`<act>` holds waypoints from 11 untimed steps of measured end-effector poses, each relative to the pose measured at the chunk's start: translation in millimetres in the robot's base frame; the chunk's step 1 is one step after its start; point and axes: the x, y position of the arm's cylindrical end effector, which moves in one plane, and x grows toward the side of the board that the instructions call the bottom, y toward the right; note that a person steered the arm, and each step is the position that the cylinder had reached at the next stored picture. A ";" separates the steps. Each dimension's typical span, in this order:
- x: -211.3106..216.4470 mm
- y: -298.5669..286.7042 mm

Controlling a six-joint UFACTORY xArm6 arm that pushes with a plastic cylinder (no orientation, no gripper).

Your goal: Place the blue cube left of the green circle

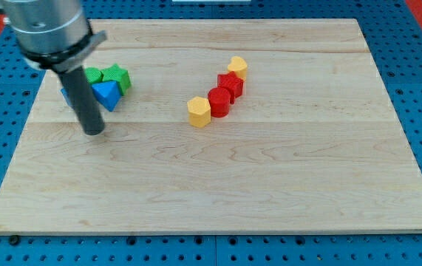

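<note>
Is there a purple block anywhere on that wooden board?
No, the wooden board carries only green, blue, red and yellow blocks.

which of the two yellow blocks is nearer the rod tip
The yellow block at the lower-left end of the red and yellow row. It lies closer to my tip than the other yellow block, which sits at the row's upper-right end.

My tip sits on the wooden board, just near of the blue triangle; green star behind, blue cube barely peeking past the rod.
</note>
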 end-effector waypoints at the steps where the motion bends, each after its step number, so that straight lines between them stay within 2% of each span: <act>1: -21.0 -1.0; 6: -21.0 14.9; 8: -23.9 -3.3; 10: -71.2 -35.9; 11: -61.6 -37.2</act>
